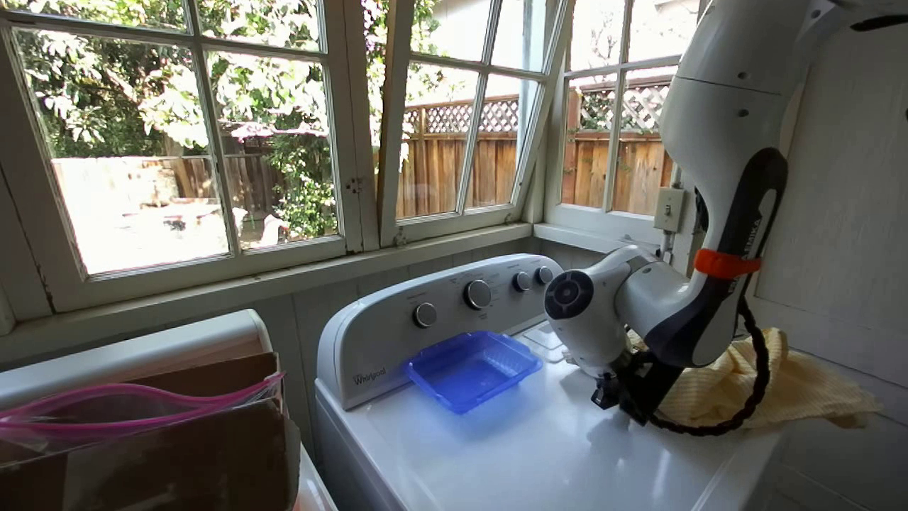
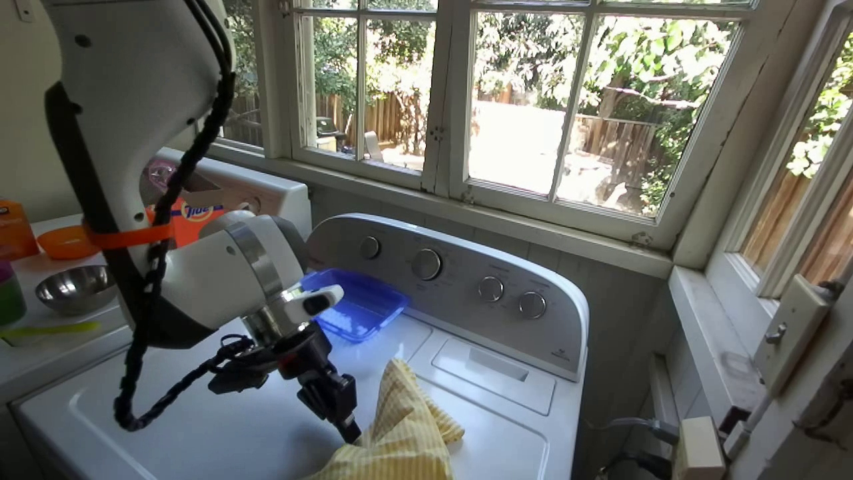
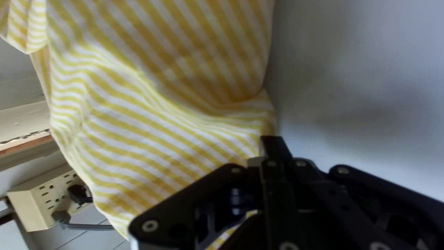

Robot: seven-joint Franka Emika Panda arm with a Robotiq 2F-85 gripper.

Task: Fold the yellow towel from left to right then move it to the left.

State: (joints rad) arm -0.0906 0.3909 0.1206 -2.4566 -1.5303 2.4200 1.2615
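Black and squeezed together, the claw point(image 3: 272, 144) seems to have a small pinch of the yellow towel point(image 3: 138, 121), right at its edge. The towel is rumpled up on one end of the white machine point(image 1: 454, 454), and some of it looks to poke out past the side. It should be light, soft and very floppy, so it won't break, but it may bunch up or slide out of a small pinch. The edge is a good place to hold, just with more cloth if it slips. Further out, the blue tray point(image 1: 474, 369) stands by the knobs point(image 1: 477, 294), apart from the towel.
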